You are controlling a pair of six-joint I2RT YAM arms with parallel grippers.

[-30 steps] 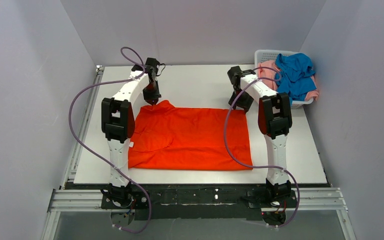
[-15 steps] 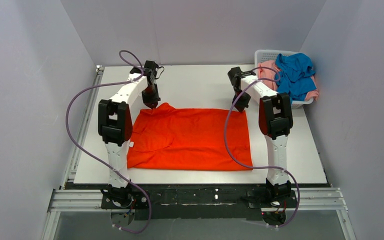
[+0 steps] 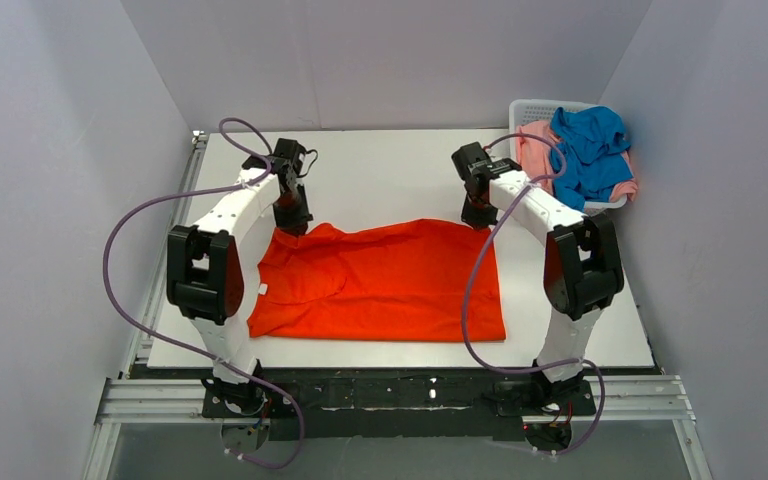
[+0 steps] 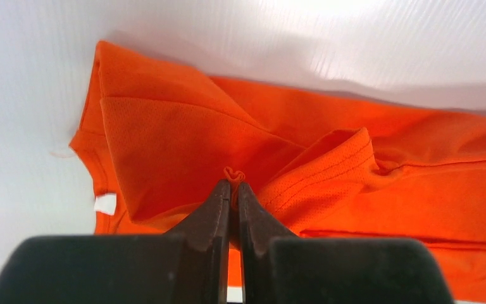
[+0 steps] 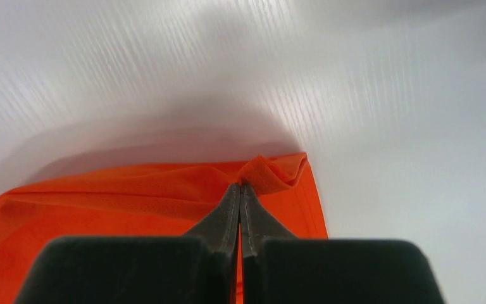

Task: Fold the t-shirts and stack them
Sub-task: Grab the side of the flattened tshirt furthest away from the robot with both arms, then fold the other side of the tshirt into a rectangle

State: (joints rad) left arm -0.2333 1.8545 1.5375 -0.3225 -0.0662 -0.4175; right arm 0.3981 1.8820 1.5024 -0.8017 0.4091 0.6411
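Along its far edge, left pincer (image 4: 231,188) and right pincer (image 5: 240,189) had clamped tight on orange-red t-shirt (image 3: 380,285); edge seemingly lifted now, fold starting.

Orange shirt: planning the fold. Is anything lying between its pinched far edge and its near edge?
Nothing visible. The left gripper and right gripper pinch far corners of the orange shirt; only its own cloth lies between.

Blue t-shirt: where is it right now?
Top external view, far right corner of the table: the blue t-shirt is heaped in the white basket on top of the pink t-shirt, right of the right end effector.
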